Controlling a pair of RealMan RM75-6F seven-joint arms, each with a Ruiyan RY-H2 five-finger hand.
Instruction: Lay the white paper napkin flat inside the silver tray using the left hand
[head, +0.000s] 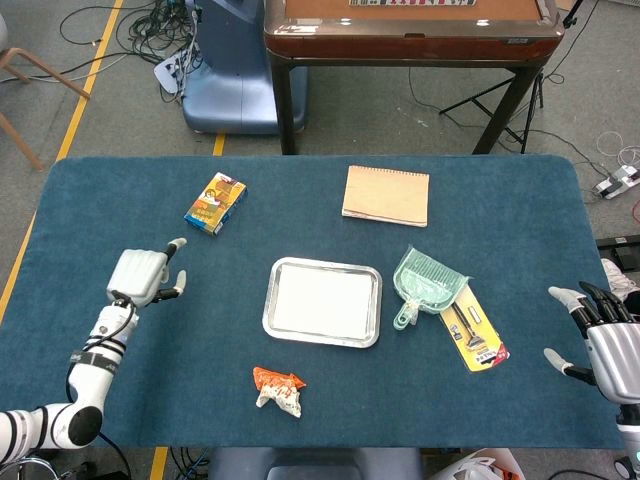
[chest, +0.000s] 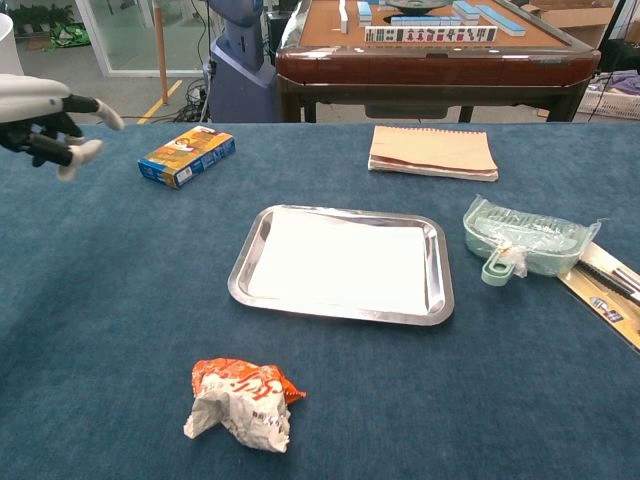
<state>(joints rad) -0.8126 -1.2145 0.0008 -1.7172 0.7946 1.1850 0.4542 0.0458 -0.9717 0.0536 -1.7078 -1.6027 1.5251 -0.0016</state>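
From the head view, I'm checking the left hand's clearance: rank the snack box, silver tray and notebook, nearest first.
From the left hand:
1. Snack box, just behind it, far-left.
2. Silver tray, centre, napkin inside.
3. Notebook, far side, right of centre.

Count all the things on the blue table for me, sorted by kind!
Trays: 1
Napkins: 1
Notebooks: 1
Small boxes: 1
Green dustpans: 1
Packaged tools: 1
Crumpled wrappers: 1
Total: 7
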